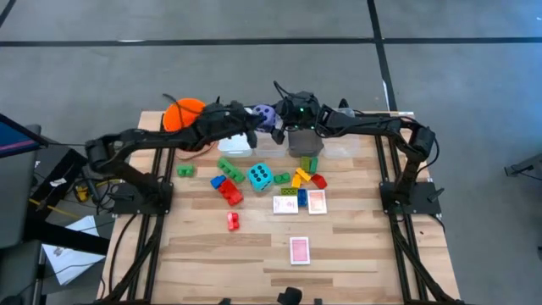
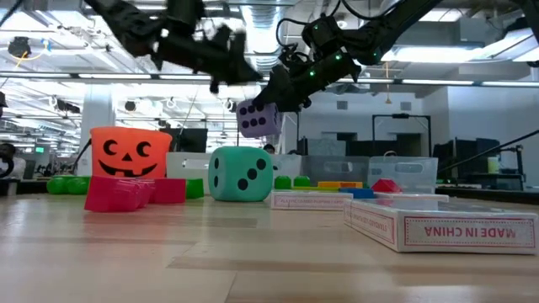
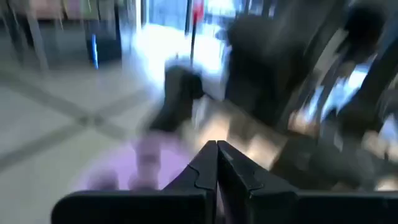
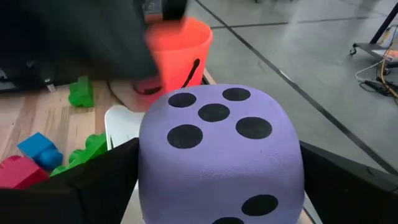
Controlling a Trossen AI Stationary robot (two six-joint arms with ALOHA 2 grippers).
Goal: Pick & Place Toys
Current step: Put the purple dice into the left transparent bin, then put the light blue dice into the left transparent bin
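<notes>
My right gripper (image 1: pixel 271 116) is spread wide around the purple dotted die (image 4: pixel 217 155) and holds it in the air over the table's far middle; the die also shows in the low view (image 2: pixel 258 119). My left gripper (image 3: pixel 216 163) is shut and holds nothing. It is close beside the die toward the left (image 1: pixel 249 127) and higher than it in the low view (image 2: pixel 223 59). The teal die (image 1: pixel 260 175) rests on the table among red, green, blue and yellow bricks (image 1: pixel 229 188). Pink-backed cards (image 1: pixel 300 250) lie flat nearer the front. My right gripper pinches the purple die by two opposite faces, one finger (image 4: pixel 102 183) on the face (image 4: pixel 148 168) and the other on the face across from it. The fingers come from the table's right, slanting down. The die is lifted clear of the table, a dotted face toward the wrist camera.
The orange bucket (image 1: pixel 184 113) stands at the far left. A clear bin (image 1: pixel 235 144) sits under the left gripper and another (image 1: pixel 305 141) under the right arm. Two more cards (image 1: pixel 285 204) lie beside bricks (image 1: pixel 306 176) right of the teal die. A lone red brick (image 1: pixel 233 221) lies nearer the front.
</notes>
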